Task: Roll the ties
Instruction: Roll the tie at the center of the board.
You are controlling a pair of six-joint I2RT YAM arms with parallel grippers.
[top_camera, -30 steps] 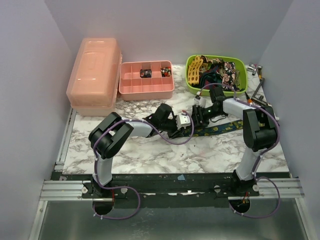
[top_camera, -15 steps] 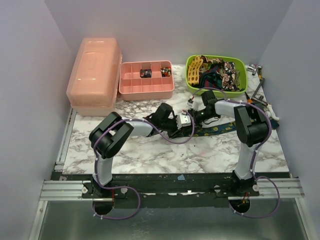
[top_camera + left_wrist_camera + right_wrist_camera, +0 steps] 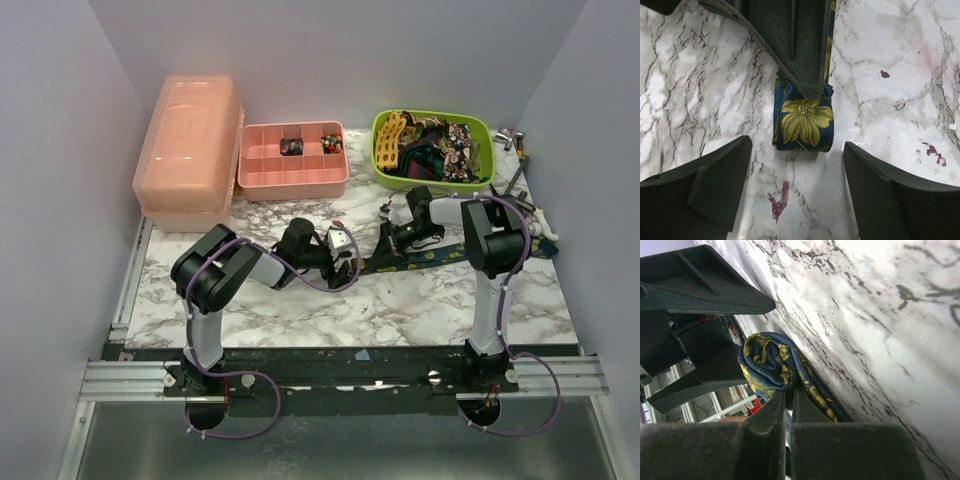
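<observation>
Both hands swap roles: left hand (image 3: 794,150) opens wide and lets go, closed right hand (image 3: 788,401) seemingly pins the folded end of the navy floral tie (image 3: 805,122).

A white marble-patterned tabletop (image 3: 300,300) with grey veining fills the middle of the enclosure, and a few small purplish stains (image 3: 779,200) mark it. Plain pale lavender-grey walls rise from it at the back (image 3: 340,50), left (image 3: 50,200) and right (image 3: 600,150). Along the tabletop's near edge runs a black bar (image 3: 340,362) on aluminium rails (image 3: 130,378). Nearer than that lies a dull brushed-metal sheet (image 3: 340,450). The light is soft and even.
</observation>
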